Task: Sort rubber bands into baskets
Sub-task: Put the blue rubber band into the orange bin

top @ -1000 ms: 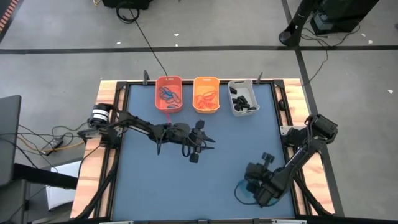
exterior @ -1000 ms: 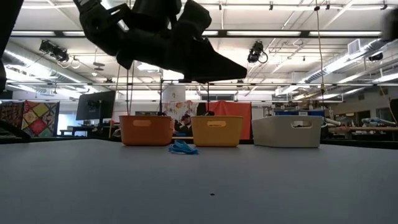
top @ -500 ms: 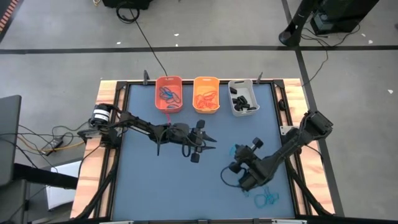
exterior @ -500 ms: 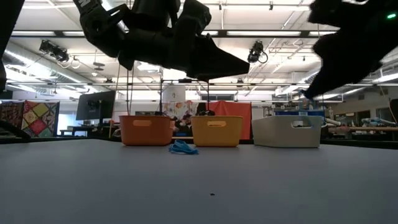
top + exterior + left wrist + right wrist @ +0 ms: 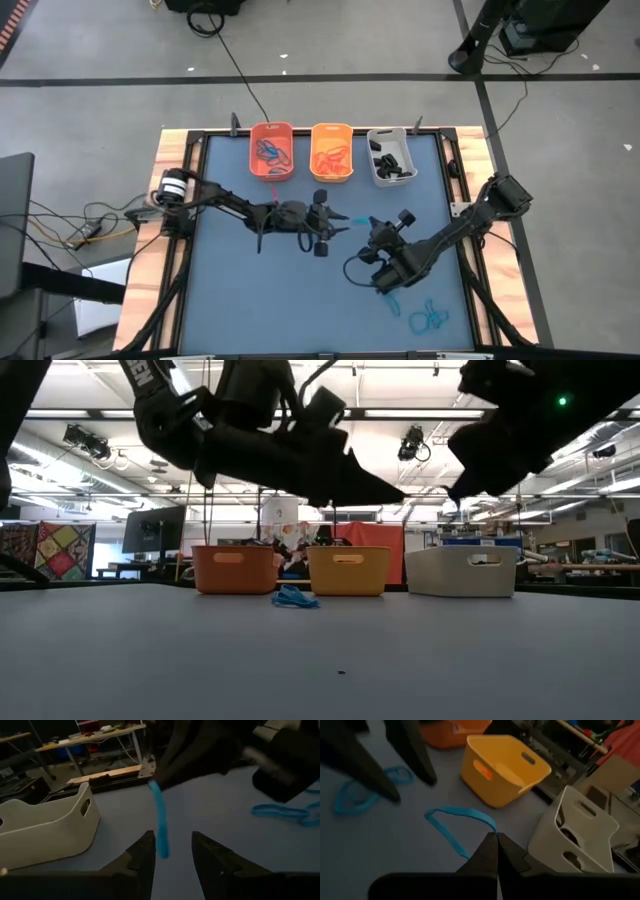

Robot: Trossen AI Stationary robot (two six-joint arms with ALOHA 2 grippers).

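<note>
Blue rubber band pinched in right gripper, beside left gripper.

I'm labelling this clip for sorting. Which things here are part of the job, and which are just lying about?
Part of the job:
blue rubber band in the right gripper
loose blue bands
orange basket
yellow-orange basket
grey-white basket
left gripper

Lying about:
floor cables
</note>
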